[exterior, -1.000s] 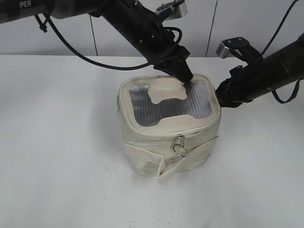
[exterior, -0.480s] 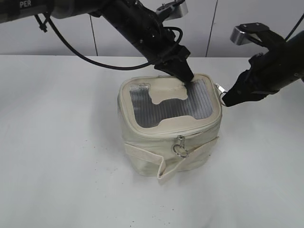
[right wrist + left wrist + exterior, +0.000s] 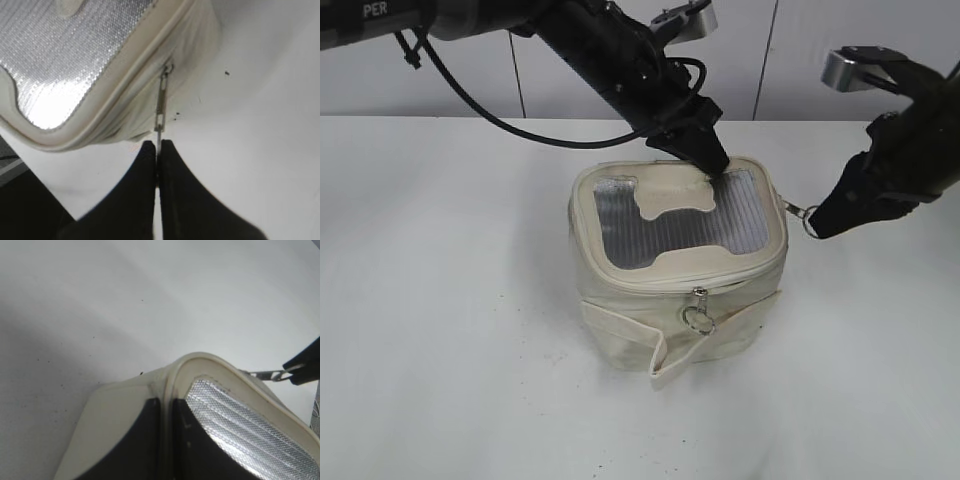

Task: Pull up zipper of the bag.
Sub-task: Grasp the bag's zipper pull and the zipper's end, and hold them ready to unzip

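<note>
The cream bag (image 3: 670, 300) stands in the middle of the white table, its lid with grey ribbed panels (image 3: 670, 225) facing up. My left gripper (image 3: 712, 162) is shut on the lid's far rim (image 3: 167, 390). My right gripper (image 3: 817, 227) is shut on the silver ring pull (image 3: 808, 216) of one zipper slider at the bag's right side, pulled out taut (image 3: 159, 117). The slider sits on the zipper track (image 3: 167, 67). A second slider with its ring (image 3: 699, 316) hangs at the bag's front. The loose strap (image 3: 660, 350) wraps the lower front.
The white table (image 3: 440, 330) surrounds the bag, with small dark specks on it. A white panelled wall (image 3: 790, 60) stands behind. The left arm's cable (image 3: 520, 130) hangs over the far table.
My right gripper has moved right and away from the bag, drawing the ring pull out taut. The left gripper and bag stay put.
</note>
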{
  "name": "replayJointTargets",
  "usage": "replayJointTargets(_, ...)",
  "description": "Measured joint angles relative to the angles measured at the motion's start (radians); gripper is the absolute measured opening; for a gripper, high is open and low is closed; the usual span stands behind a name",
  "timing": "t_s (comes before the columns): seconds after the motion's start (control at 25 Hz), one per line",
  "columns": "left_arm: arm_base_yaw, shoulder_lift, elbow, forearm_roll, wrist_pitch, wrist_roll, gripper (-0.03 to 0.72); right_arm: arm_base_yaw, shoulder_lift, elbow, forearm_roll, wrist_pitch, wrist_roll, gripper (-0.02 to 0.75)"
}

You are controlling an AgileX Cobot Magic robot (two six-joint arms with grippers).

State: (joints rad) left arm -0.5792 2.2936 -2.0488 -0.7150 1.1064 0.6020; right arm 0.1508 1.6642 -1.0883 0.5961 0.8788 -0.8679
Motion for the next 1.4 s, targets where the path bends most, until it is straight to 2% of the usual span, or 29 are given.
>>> replayJointTargets(0.28, 0.000, 0.000, 0.000, 0.000, -0.002, 0.000, 0.036, 0.028, -0.054, 0.014, -0.071, 0.109, 0.126, 0.005)
replayJointTargets(0.64, -0.004, 0.000, 0.000, -0.007, 0.006, 0.001, 0.033, 0.096, -0.205, 0.178, -0.101, 0.092, 0.226, 0.005)
replayJointTargets(0.84, -0.009, 0.000, 0.000, -0.008, 0.004, 0.003, 0.033, 0.225, -0.243, 0.202, -0.100, 0.051, 0.254, 0.005)
replayJointTargets(1.08, -0.008, 0.000, 0.000, -0.004, 0.003, 0.003, 0.033, 0.435, -0.243, 0.205, -0.040, -0.121, 0.264, 0.005)
replayJointTargets(1.24, -0.007, 0.000, 0.000, -0.004, 0.009, 0.003, 0.032, 0.505, -0.228, 0.205, -0.038, -0.185, 0.273, 0.005)
replayJointTargets(1.4, -0.007, 0.000, 0.000, -0.004, 0.012, 0.003, 0.033, 0.515, -0.211, 0.202, -0.047, -0.193, 0.298, 0.005)
